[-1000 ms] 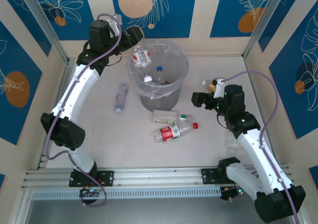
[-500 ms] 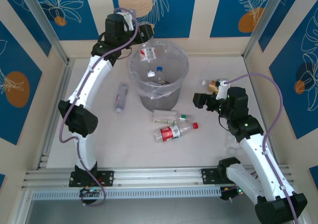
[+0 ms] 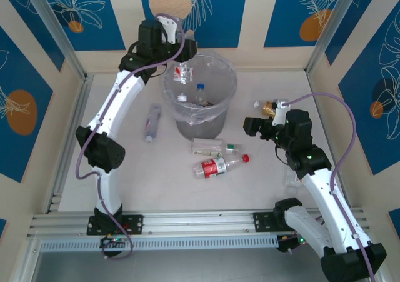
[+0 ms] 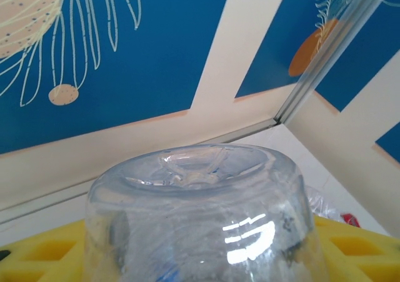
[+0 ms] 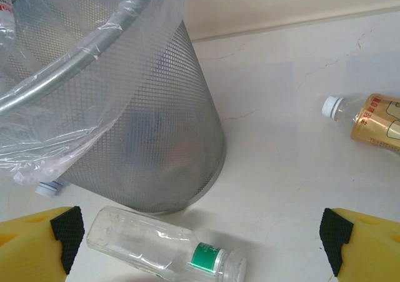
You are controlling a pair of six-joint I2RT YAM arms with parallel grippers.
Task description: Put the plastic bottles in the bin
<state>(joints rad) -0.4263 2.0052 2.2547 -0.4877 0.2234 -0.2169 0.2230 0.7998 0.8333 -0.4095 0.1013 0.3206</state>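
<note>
Left claw [image 3: 181, 50] up at the far rim of the bin [image 3: 232, 85], pinching a red-labelled bottle [image 3: 182, 73]; the bottle hangs cap down over the bin's mouth, just inside the far-left rim; in the left wrist view its clear base [image 4: 200, 188] sits wedged between the yellow fingers [image 4: 359, 244].

Bin lined with a clear plastic bag [image 5: 134, 63], slack edge draped over the rim; a blue-capped bottle [image 3: 200, 89] already lies inside.

Right claw [image 3: 250, 125] low, to the right of the bin, spread wide with nothing between the pads [image 5: 31, 244]; the bin's mesh wall [image 5: 159, 138] stands straight ahead of it.

On the bench [image 3: 125, 169]:
- green-capped bottle [image 5: 162, 241] on its side at the foot of the bin, lying across the right claw's front;
- red-capped bottle [image 3: 219, 166] with a red label, just nearer than the green-capped one;
- brownish bottle [image 5: 372, 122], white cap, beside the right claw on its far side, apart from the bin;
- clear bottle [image 3: 152, 122] on its side left of the bin, under the left arm's reach.

Blue patterned walls close in the bench on three sides.
</note>
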